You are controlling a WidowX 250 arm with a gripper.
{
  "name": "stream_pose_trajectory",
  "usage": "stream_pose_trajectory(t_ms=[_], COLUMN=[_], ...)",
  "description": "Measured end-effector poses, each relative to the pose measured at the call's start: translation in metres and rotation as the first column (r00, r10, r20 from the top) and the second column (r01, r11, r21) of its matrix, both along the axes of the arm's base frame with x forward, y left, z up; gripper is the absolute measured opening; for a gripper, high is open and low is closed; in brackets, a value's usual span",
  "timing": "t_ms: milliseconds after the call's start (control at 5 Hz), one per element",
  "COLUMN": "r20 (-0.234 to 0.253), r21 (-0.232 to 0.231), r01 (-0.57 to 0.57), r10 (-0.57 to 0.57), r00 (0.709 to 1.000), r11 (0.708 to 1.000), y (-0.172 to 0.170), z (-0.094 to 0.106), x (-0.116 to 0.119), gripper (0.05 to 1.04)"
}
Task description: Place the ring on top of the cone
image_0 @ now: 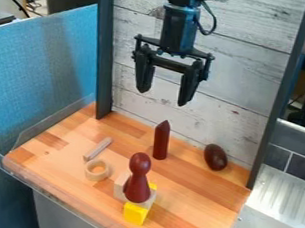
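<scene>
High up in front of the whitewashed plank wall, the gripper [162, 94] hangs open with nothing between its fingers. The light wooden ring [96, 177] lies flat on the left part of the wooden surface, well below the gripper and to its left. Upright near the back stands a slim dark red piece with a pointed, cone-like tip [161, 142], below the gripper and apart from the ring. Its tip is bare.
A dark red pawn-shaped piece [137, 180] stands among pale and yellow blocks [135, 213] at the front middle. A dark brown egg-shaped piece [215, 157] lies at the back right. Behind the ring lies a small wooden stick [97, 149]. A clear ledge edges the surface.
</scene>
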State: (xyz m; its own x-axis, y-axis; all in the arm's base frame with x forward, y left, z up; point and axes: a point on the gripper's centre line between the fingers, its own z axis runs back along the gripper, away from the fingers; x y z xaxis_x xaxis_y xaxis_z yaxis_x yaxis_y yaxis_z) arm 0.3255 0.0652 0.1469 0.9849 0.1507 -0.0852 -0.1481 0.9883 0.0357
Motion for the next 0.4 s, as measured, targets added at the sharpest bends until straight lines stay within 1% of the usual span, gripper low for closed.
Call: stream_pose_trajectory(t_ms=[200,400], r20=[-0.035,-0.019], r21=[-0.006,-0.004], r01=[-0.002,-0.028], r10=[0.001,0.028], r00=[0.999,0.999], r11=[1.000,1.000], y=[-0.0001,0.0070], z=[-0.0118,-0.0168], x=[-0.0005,-0.0001], gripper=[1.001,1.001])
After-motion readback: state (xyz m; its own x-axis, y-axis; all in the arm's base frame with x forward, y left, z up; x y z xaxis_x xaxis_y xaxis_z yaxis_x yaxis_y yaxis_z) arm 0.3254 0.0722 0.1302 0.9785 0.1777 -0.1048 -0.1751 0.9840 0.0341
